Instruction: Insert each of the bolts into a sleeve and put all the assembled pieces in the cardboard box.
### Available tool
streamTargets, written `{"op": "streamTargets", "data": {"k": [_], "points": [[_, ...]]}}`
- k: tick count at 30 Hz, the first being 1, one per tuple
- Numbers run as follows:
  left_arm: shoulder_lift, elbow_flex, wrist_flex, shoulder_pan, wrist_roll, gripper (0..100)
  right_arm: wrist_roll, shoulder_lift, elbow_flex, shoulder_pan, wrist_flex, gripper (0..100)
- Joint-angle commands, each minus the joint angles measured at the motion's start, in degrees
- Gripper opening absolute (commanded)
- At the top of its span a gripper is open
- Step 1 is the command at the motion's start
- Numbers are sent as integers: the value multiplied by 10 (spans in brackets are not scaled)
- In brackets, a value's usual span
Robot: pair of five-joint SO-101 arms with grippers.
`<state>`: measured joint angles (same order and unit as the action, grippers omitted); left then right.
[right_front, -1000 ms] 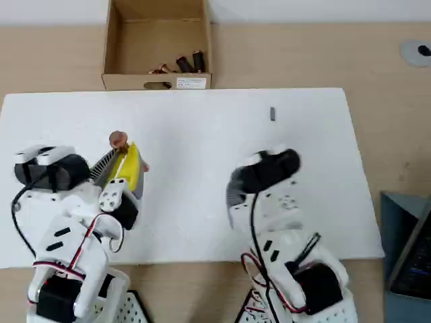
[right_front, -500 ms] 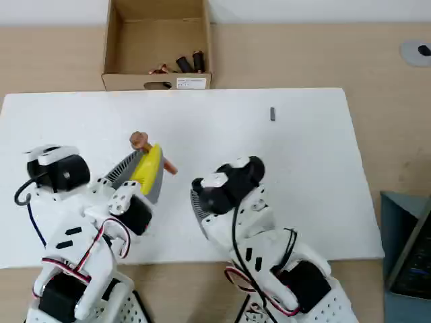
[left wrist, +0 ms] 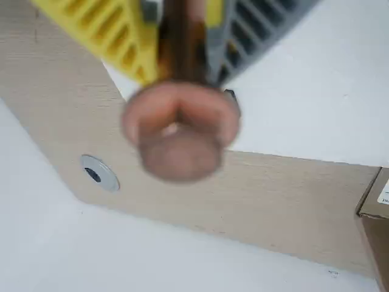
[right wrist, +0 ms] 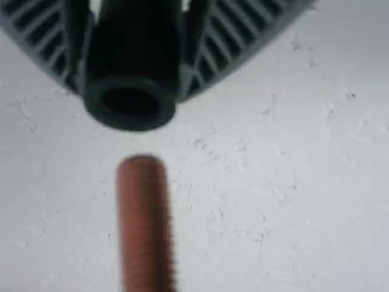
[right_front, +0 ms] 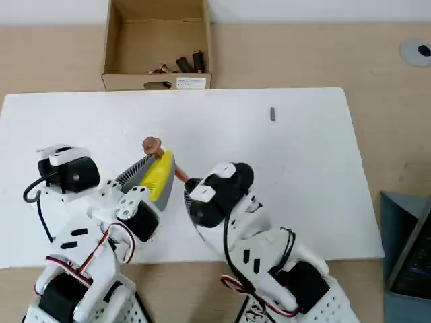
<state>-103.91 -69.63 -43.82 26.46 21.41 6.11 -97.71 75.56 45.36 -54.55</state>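
Note:
My left gripper [right_front: 159,160], with a yellow and a grey finger, is shut on a copper bolt [right_front: 161,153] above the white mat; its round head [left wrist: 180,129] faces the left wrist camera and its threaded tip points toward the right arm. My right gripper [right wrist: 130,55] is shut on a black sleeve [right wrist: 129,100] whose open bore faces the copper bolt's tip [right wrist: 144,219], a short gap apart. In the high view the right arm's wrist [right_front: 214,192] hides all but the end of the sleeve. The cardboard box [right_front: 113,40] at the back holds several assembled pieces [right_front: 180,64].
A small grey piece [right_front: 272,114] lies on the white mat [right_front: 316,175] at the back right. A round metal grommet [right_front: 416,51] sits in the wooden table at the far right. A dark device [right_front: 407,249] is at the right edge.
The left gripper carried the bolt rightward toward the centre. The right arm swung left across the mat, so sleeve and bolt tip now face each other closely.

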Motion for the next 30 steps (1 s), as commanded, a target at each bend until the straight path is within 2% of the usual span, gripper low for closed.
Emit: {"op": "streamTargets", "data": {"k": [1, 9, 21, 26, 30], "points": [[-5, 9, 1, 7, 2, 2, -16, -5, -3, 7, 18, 9], [-5, -12, 0, 40, 2, 2, -18, -5, -6, 7, 18, 9], [-5, -52, 0, 39, 1, 2, -18, -5, -7, 7, 43, 9], [-5, -73, -4, 67, -2, 2, -25, -5, -7, 7, 43, 9], [-5, -76, -82, 128, -2, 2, -51, -5, -6, 7, 43, 9]]}}
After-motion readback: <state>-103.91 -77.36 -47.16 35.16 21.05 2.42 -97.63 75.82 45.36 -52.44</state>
